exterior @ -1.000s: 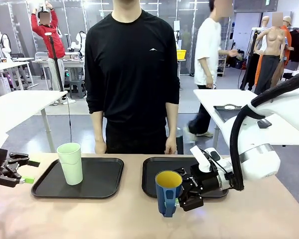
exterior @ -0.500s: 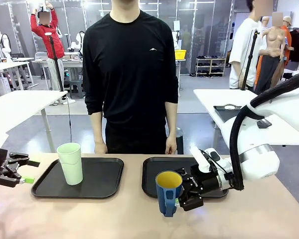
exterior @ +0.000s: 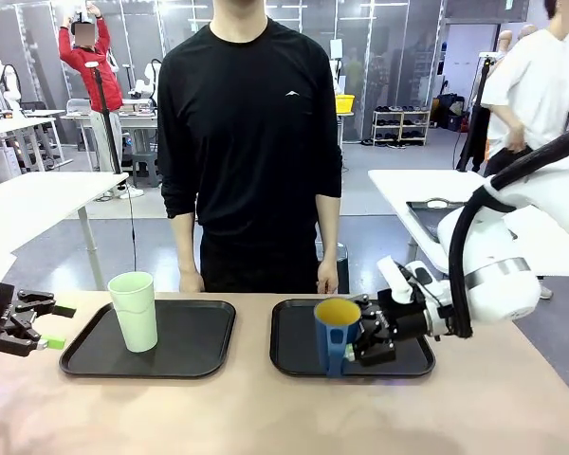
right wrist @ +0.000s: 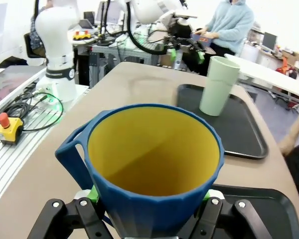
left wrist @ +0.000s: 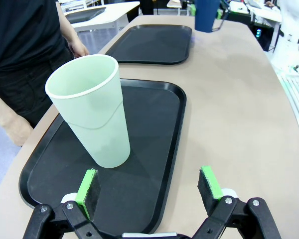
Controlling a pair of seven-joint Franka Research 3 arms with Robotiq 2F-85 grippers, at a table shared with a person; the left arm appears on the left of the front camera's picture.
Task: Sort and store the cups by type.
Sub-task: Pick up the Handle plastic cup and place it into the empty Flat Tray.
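Smooth mint tumbler (exterior: 135, 310), apparently plastic; right gripper (exterior: 362, 343) clasps faceted blue mug (exterior: 337, 334).

The tumbler (exterior: 134, 310), tall, pale mint green and handleless, stands upright and empty on the left black tray (exterior: 204, 336). The mug (exterior: 337, 333), dark blue with a yellow inside, sits upright in my right tool (exterior: 365, 343) above the right tray's (exterior: 289, 355) near edge, handle toward me.

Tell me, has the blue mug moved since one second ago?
Yes. The blue mug went up and away from the table's near edge; it is now over the right tray.
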